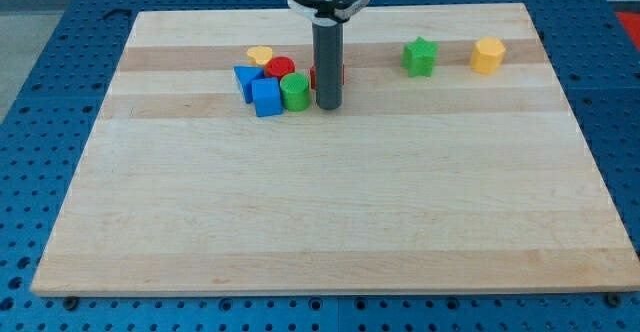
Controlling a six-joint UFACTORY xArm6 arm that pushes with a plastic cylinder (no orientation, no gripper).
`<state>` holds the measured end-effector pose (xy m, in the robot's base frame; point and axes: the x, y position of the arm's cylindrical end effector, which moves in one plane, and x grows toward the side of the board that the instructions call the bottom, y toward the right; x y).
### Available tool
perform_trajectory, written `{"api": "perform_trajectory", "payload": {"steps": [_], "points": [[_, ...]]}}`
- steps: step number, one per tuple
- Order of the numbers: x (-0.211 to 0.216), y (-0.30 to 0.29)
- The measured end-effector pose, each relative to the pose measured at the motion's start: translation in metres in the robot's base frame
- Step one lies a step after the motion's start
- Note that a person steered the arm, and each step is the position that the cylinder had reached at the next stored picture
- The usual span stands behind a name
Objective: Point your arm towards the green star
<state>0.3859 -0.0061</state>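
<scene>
The green star [420, 57] lies near the view's top right on the wooden board [330, 202]. My tip [329, 106] rests on the board well to the star's left and slightly lower, about a quarter of the board's width away. The rod rises straight up from it to the arm's mount at the view's top. A cluster of blocks sits just left of the tip; the green cylinder [294, 92] is closest, nearly touching the rod.
The cluster holds a blue cube [266, 98], a second blue block [246, 79], a red cylinder [279, 69], a yellow block [260, 55], and a red block [341, 73] partly hidden behind the rod. A yellow hexagonal block [488, 56] sits right of the star.
</scene>
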Motion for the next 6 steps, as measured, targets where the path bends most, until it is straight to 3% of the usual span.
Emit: {"api": "perform_trajectory", "payload": {"steps": [1, 2, 3, 4, 6], "points": [[0.03, 0.033], [0.065, 0.117], [0.063, 0.126], [-0.003, 0.138], [-0.041, 0.146]]}}
